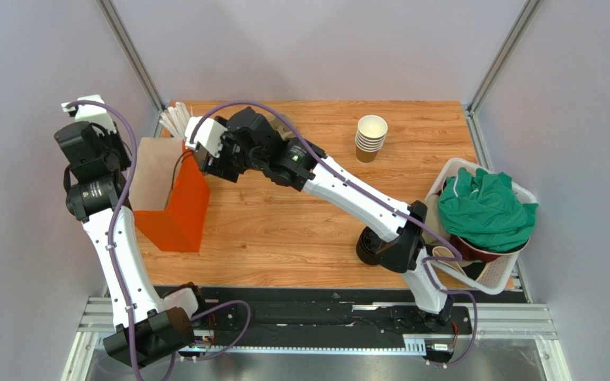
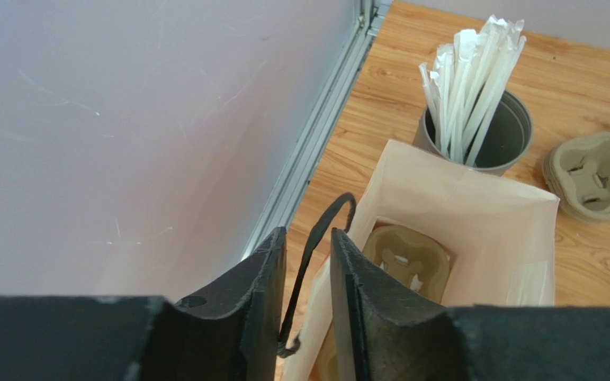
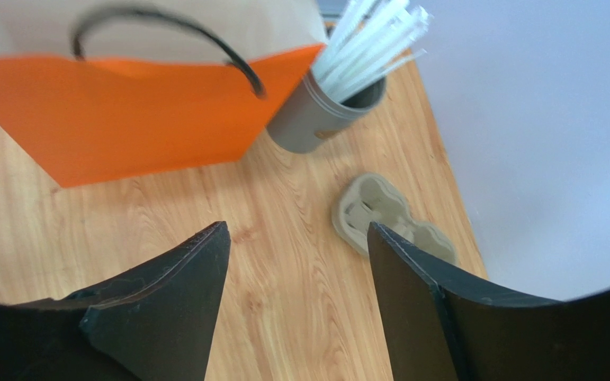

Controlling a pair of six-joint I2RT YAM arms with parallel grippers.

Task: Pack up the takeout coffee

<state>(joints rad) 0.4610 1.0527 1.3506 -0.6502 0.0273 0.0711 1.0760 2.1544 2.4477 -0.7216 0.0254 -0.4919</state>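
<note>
The lidded takeout coffee is partly in view under my right arm's elbow. An orange paper bag [image 1: 179, 208] stands open at the table's left, and the left wrist view shows a pulp cup carrier [image 2: 408, 259] inside it. My left gripper [image 2: 308, 234] is at the bag's left rim [image 1: 127, 164]. Its jaws stand a narrow gap apart, with the bag's black cord handle [image 2: 316, 246] running between them. My right gripper [image 3: 297, 230] is open and empty, above bare wood beside the bag's right wall [image 1: 205, 155].
A grey holder of wrapped straws [image 2: 483, 131] stands behind the bag. A second pulp carrier [image 3: 392, 221] lies on the table near it. A stack of lidless brown cups [image 1: 370, 139] stands at the back. A white basket [image 1: 515, 274] with green cloth [image 1: 487, 208] is at the right.
</note>
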